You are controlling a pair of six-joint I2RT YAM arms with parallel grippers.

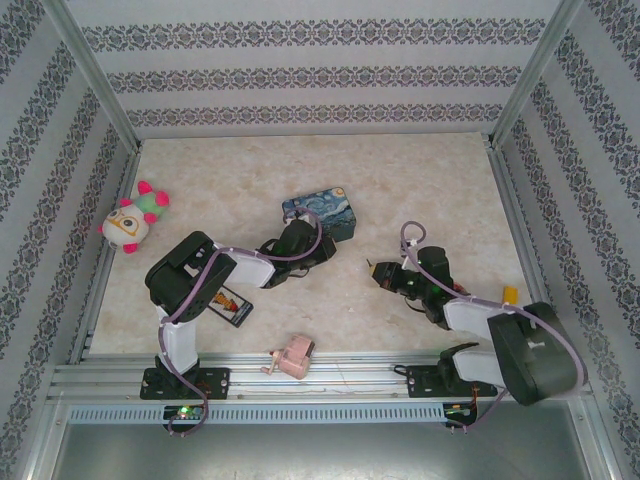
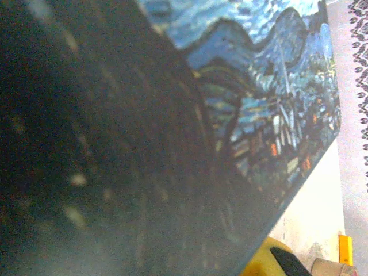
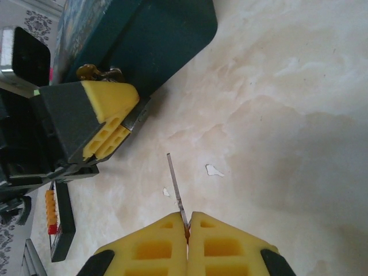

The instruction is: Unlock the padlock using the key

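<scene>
My right gripper (image 3: 187, 221) is shut on the key (image 3: 176, 185), whose thin metal blade sticks out ahead of the yellow fingers above the marble tabletop. From above, the right gripper (image 1: 379, 270) points left across a gap toward the left one. My left gripper (image 3: 135, 114) rests against the near side of the blue painted tin (image 3: 149, 40), fingers together. A small dark, brassy piece that looks like the padlock (image 3: 95, 72) pokes out beside them. In the left wrist view the tin (image 2: 270, 86) blocks the jaws, and one yellow fingertip (image 2: 261, 261) shows at the bottom.
A plush toy (image 1: 130, 218) lies by the left wall. A pink gadget (image 1: 293, 360) sits at the near edge between the arm bases. A dark flat card (image 1: 235, 305) lies under the left arm. A small yellow piece (image 1: 510, 293) is by the right wall.
</scene>
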